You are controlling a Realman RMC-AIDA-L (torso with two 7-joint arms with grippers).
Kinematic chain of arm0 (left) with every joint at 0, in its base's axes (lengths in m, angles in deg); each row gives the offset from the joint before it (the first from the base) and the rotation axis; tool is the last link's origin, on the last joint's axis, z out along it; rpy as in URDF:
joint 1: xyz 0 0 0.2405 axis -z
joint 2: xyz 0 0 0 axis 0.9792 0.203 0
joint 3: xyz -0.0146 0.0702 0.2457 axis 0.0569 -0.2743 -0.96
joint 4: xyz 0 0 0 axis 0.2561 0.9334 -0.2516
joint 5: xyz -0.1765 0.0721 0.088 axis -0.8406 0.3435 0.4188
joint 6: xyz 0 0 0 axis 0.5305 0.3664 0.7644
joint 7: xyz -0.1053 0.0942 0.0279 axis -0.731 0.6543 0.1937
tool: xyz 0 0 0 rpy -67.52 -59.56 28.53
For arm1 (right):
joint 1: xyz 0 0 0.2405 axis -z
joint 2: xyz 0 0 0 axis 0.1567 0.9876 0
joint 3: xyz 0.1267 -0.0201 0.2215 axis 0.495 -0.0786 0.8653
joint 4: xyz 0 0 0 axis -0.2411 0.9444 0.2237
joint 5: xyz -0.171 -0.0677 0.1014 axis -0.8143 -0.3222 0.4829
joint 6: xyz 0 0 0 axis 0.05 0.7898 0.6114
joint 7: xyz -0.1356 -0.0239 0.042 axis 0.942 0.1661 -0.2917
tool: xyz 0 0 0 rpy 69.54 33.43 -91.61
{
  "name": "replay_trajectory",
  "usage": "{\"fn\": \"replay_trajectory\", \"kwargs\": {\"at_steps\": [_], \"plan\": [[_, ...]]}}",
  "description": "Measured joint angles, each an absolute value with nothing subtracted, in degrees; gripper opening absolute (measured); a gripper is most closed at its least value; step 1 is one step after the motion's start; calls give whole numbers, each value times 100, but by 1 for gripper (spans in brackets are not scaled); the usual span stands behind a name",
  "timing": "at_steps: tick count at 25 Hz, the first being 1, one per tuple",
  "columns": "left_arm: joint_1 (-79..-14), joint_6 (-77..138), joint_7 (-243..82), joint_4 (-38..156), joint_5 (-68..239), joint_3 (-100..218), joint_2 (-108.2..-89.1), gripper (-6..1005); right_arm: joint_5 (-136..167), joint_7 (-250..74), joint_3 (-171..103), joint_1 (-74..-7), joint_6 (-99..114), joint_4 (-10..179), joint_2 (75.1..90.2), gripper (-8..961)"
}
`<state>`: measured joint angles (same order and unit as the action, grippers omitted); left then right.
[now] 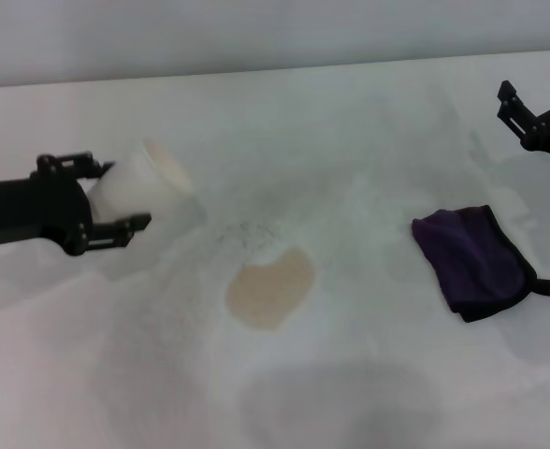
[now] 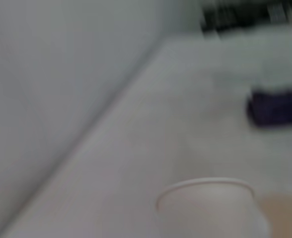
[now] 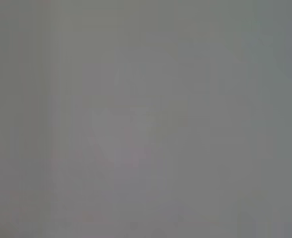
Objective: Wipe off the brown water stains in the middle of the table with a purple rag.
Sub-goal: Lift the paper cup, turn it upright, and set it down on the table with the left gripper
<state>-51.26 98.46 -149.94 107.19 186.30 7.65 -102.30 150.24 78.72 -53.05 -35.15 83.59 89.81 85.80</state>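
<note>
White table [image 1: 369, 122], brown water stains [image 1: 270, 288] mid-surface, purple rag [image 1: 476, 260] lying well apart, robot's right.

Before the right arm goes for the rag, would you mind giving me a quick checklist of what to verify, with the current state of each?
1. Purple rag free to pick up: ok, it lies flat on the table with nothing on it.
2. Brown water stains uncovered: ok, fully exposed at the table's middle, apart from the rag.
3. Right tool near the rag: not ok, it is up beyond the rag, touching nothing.
4. Right tool open: ok, its jaws are spread apart.
5. Paper cup secured: ok, the left tool holds it tilted, to the stain's left.
6. Cup clear of the wiping area: ok, it is off the stain.
</note>
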Motion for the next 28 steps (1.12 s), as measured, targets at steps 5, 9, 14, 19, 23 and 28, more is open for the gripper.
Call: {"fn": "replay_trajectory", "kwargs": {"at_steps": [5,9,14,19,23,28], "plan": [[-5350,9900,-14428,10285,17474,943,-10240,734,15019,7869,-5400,-3451,8484,8928,8572,840],[-5513,10144,-13940,9755,16538,949,-10242,728,15013,7883,-5439,-3405,8543,8924,8559,840],[-5733,10237,-13226,9179,15913,926,-10270,729,15013,7890,-5555,-3397,8550,8873,8552,840],[-5921,10392,-12650,8483,15417,951,-10267,730,15013,7888,-5610,-3399,8551,8852,8555,840],[-6183,10405,-11946,7923,15024,951,-10278,729,15013,7887,-5619,-3417,8551,8849,8558,841],[-6290,10314,-11565,7522,14968,953,-10278,729,15015,7869,-5629,-3447,8566,8836,8558,841]]}}
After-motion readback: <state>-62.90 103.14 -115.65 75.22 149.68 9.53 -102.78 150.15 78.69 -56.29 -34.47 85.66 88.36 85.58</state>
